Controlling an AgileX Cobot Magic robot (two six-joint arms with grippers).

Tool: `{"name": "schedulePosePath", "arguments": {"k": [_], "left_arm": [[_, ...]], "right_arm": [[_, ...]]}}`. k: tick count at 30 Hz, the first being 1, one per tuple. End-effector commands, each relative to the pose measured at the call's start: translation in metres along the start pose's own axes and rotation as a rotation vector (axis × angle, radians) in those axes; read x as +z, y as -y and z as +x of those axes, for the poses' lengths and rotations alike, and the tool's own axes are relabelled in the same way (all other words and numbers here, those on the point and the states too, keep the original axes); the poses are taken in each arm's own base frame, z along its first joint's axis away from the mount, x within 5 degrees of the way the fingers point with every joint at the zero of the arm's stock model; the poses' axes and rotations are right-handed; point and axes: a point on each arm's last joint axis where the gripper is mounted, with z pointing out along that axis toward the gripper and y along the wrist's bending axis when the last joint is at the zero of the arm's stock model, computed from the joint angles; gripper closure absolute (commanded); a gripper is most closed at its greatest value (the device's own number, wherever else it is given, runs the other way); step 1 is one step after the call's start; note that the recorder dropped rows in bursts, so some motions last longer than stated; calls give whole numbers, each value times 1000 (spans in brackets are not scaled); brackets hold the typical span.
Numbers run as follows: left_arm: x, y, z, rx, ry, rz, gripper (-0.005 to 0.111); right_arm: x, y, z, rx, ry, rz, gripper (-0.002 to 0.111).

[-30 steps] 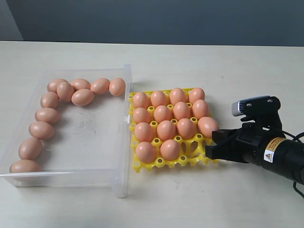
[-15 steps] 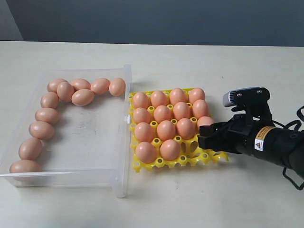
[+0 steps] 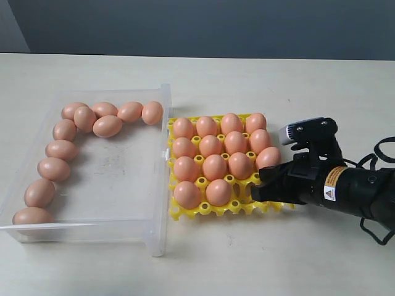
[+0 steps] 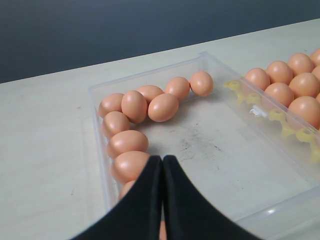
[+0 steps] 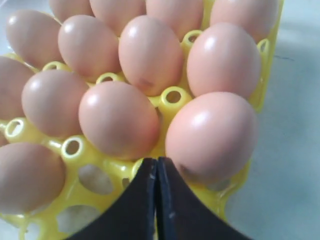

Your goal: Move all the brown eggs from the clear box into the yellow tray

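Several brown eggs (image 3: pixel 108 126) lie along the back and left walls of the clear box (image 3: pixel 162 185). More brown eggs (image 3: pixel 215 166) fill most cups of the yellow tray (image 3: pixel 203 213). My right gripper (image 3: pixel 254 185) is at the tray's front right corner, shut and holding nothing. In the right wrist view its tips (image 5: pixel 157 162) rest over yellow lattice (image 5: pixel 172 95), right beside an egg (image 5: pixel 212 137) in an edge cup. My left gripper (image 4: pixel 162 160) is shut and empty above the clear box (image 4: pixel 150 75), near eggs (image 4: pixel 131 165) by one wall. The exterior view does not show it.
The clear box and yellow tray sit side by side, touching, on a pale table (image 3: pixel 278 86). A dark wall (image 3: pixel 197 24) runs behind the table. The right arm's black body and cable (image 3: pixel 370 185) stretch to the right of the tray.
My right gripper has moved left, onto the tray's front right corner, and its jaws have shut. The tray has shifted slightly left. The eggs in the clear box have not moved.
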Motion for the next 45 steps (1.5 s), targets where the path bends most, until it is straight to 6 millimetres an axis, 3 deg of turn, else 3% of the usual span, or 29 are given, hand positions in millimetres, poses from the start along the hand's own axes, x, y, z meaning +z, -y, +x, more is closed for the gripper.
{"name": "schedulePosePath", "arguments": {"k": [1,11,13,15,18,21,24,29,35,39,42,43,45], "left_arm": [[0,0,0,-2,11,1,106],[0,0,0,-2,11,1,106],[0,0,0,-2,11,1,106],[0,0,0,-2,11,1,106],[0,0,0,-2,11,1,106],[0,0,0,-2,11,1,106],[0,0,0,-2,11,1,106],[0,0,0,-2,11,1,106],[0,0,0,-2,11,1,106],[0,0,0,-2,11,1,106],[0,0,0,-2,11,1,106],[0,0,0,-2,11,1,106],[0,0,0,-2,11,1,106]], "right_arm": [[-5,-3,-9,-23,49,-19,109],[-41,-12,-37,-68,182,-9,109],[-51,-17,-46,-31,252,-37,109],[-54,-31,-55,-110,300,-125,109],[-34,-56,-79,-194,188,-170,109],[-14,-80,-110,-247,191,-182,109],[4,-99,-128,-297,193,-192,109],[54,-119,-140,-369,100,-121,109],[118,-140,-140,-389,58,-123,108],[145,-167,-141,-443,82,-165,87],[164,-183,-141,-499,88,-160,57],[172,-188,-142,-506,81,-139,52],[181,-196,-144,-526,74,-100,51]]}}
